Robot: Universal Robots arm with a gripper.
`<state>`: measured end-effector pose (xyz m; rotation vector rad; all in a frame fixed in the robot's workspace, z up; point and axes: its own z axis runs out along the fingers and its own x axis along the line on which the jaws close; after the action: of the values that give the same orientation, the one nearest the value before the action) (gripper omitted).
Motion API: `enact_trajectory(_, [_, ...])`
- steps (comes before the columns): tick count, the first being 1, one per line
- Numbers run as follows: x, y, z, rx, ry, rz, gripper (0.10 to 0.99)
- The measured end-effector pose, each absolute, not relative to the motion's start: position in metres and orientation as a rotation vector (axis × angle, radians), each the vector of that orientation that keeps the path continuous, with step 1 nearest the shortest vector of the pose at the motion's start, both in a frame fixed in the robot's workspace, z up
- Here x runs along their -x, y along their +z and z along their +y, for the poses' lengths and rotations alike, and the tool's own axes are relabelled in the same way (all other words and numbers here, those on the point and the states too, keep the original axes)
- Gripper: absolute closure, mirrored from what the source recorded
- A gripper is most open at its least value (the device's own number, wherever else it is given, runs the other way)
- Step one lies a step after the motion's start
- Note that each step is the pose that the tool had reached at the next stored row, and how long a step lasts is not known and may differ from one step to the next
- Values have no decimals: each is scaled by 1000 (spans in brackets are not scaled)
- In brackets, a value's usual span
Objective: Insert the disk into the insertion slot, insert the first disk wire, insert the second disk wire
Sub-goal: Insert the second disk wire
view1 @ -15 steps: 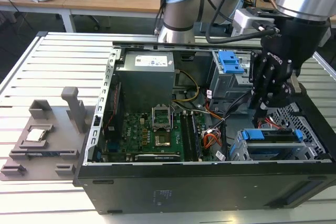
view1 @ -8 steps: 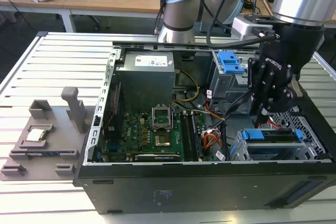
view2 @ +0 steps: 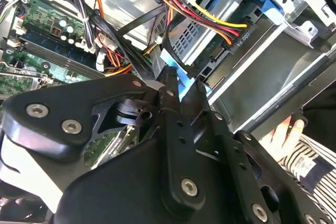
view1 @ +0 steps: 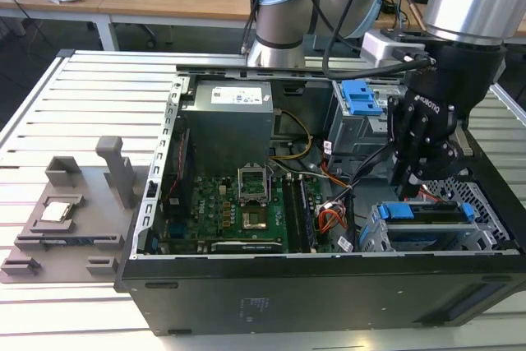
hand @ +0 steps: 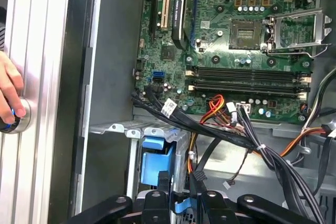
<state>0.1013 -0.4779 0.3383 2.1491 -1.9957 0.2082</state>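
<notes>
Black claw (view1: 411, 180) is hanging straight down inside the open computer case (view1: 288, 293), right over the near end of the disk (view1: 400, 211). The claw is partly open.

Just under it, the disk is sitting in its blue frame inside the insertion slot (view1: 486, 203). That is the shiny metal cage with little holes, in the case's corner at the exterior view's right. In the second wrist view, a black plug (view2: 239, 34) on red, yellow and black wires (view2: 205, 17) is lying against the end of the disk. I cannot tell if it is pushed in.

Next to the cage, more loose wires are filling the gap between it and the green board (view1: 246, 203). Behind the claw, a taller grey cage (view1: 362, 100) with a blue piece on top is standing. A big grey box (view1: 226, 125) is sitting in the far part of the case.

The cage is pressing up close to the case wall, so there is little room on that side. The top of the case is wide open. In the second wrist view, a person's hand (view2: 281, 132) with a striped sleeve (view2: 310, 163) is resting just outside the case edge.

The case is standing on a metal table (view1: 49, 121) with long grooves. A grey holder (view1: 82, 203) is lying on it, well apart from the claw, on the exterior view's left.
</notes>
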Motion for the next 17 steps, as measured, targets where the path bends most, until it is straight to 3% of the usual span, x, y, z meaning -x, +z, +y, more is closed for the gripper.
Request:
enact_trajectory(2, [-101,338,-478,-2148,209,-1995,969])
enact_trajectory(4, [-101,338,-478,-2148,210,-1995,984])
enact_trajectory(10, [-101,338,-478,-2146,212,-1993,984])
enact_trajectory(13, [-101,342,-478,-2140,222,-1988,847])
enact_trajectory(17, [-105,346,-478,-2135,217,-1982,847])
